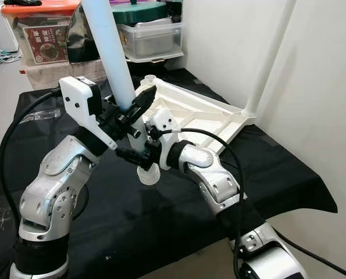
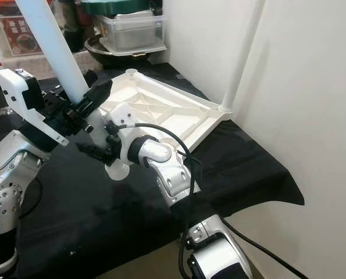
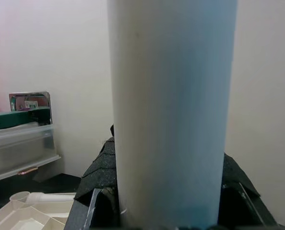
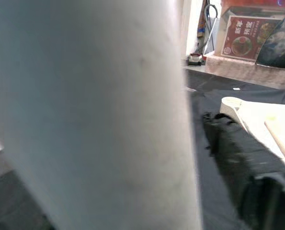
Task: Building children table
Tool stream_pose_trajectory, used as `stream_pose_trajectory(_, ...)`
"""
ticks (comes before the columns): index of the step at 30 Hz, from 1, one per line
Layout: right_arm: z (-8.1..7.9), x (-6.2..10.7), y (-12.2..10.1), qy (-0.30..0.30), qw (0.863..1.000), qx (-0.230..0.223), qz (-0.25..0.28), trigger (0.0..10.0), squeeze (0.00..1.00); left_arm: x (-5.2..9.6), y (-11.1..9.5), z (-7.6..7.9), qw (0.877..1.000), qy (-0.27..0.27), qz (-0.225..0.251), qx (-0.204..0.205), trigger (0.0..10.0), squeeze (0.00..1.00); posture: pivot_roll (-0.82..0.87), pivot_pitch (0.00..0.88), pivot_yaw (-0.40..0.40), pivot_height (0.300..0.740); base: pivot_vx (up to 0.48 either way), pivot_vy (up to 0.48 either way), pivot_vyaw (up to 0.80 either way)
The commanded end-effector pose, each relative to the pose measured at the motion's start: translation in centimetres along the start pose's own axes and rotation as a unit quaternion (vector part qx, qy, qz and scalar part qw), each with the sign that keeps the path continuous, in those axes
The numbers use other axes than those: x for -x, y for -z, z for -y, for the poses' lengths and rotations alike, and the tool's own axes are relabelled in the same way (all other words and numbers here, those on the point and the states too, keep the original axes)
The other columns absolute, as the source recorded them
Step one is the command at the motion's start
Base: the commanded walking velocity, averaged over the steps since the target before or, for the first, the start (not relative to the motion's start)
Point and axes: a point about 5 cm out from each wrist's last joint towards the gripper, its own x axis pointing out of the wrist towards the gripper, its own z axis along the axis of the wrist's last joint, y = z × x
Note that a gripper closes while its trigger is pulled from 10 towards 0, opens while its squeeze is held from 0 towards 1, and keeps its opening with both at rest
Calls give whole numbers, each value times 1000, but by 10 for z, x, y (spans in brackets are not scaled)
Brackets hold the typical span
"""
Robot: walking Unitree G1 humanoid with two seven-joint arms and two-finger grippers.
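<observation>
Together, both grippers are around the same pale blue-white table leg (image 1: 111,55), which is tilted in the air beside an upturned white tabletop (image 1: 190,113) lying on a black cloth (image 1: 161,221). The left gripper (image 1: 136,110) is closing its black fingers (image 1: 143,97) around the leg partway up; just below it, the right gripper (image 1: 139,152) is open around the leg near its foot, where the leg's round white end (image 1: 148,174) is sitting directly under its fingers. In the left wrist view the leg (image 3: 171,110) is standing between the two dark fingers (image 3: 96,177), pressed on both sides. In the right wrist view the leg (image 4: 99,115) is crossing close to the lens, one black finger (image 4: 233,148) blurred beside it.

Beyond the grippers, towards the wall, a second leg (image 1: 271,55) is already standing upright in the tabletop's far corner. Farther behind the left gripper, clear storage boxes (image 1: 152,38) and an orange-lidded bin (image 1: 39,29) are sitting on the floor.
</observation>
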Motion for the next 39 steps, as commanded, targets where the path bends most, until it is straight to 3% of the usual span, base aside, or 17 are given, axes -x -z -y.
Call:
stream_pose_trajectory(1,-2,-3,-11,-1,1000,2,20,0,0,-2,5,6,1000,14,-5,15,0,0,21,0,-51,740,0,0,0)
stream_pose_trajectory(6,-8,-2,-13,-12,1000,0,28,0,0,-3,7,6,1000,17,-10,18,157,0,21,0,-51,740,0,0,0)
stream_pose_trajectory(7,-8,-2,-13,-12,1000,0,28,0,0,-3,7,6,1000,17,-13,17,4549,0,21,0,-52,740,0,0,0)
stream_pose_trajectory(8,-8,-2,-13,-12,1000,-1,28,0,0,-3,7,6,1000,16,-16,16,10000,0,21,0,-51,740,0,0,0)
stream_pose_trajectory(16,-9,-2,-13,-12,1000,-2,28,0,0,-3,7,5,1000,14,-17,17,10000,0,21,0,-52,740,0,0,0)
stream_pose_trajectory(17,-8,-1,-12,-10,1000,-2,27,0,0,-4,6,2,1000,3,-9,14,10000,1000,21,0,-52,740,0,0,0)
stream_pose_trajectory(24,0,1,-11,9,1000,-3,21,0,0,-5,-3,0,1000,13,6,-4,10000,1000,25,0,-54,740,0,0,0)
stream_pose_trajectory(28,16,5,-13,44,999,-3,17,0,0,0,-16,9,998,56,10,-14,10000,1000,27,0,-55,740,0,0,0)
stream_pose_trajectory(30,16,5,-13,44,999,-3,17,0,0,0,-16,9,998,56,10,-14,10000,1000,27,0,-55,740,0,0,0)
stream_pose_trajectory(31,28,8,-13,69,997,-2,16,0,0,4,-28,11,997,64,26,-19,10000,1000,38,0,-62,740,0,0,0)
stream_pose_trajectory(34,35,10,-13,82,997,-1,15,0,0,6,-32,12,997,67,30,-21,10000,1000,42,0,-64,740,0,0,0)
stream_pose_trajectory(36,49,15,-14,109,994,-1,14,0,0,9,-37,12,997,67,35,-28,10000,1000,45,0,-67,740,0,0,0)
stream_pose_trajectory(38,49,15,-14,109,994,-1,14,0,0,9,-37,12,997,67,35,-28,10000,1000,45,0,-67,740,0,0,0)
stream_pose_trajectory(39,64,21,-17,141,990,-6,16,0,0,11,-38,9,997,50,35,-39,10000,580,48,0,-69,740,0,0,0)
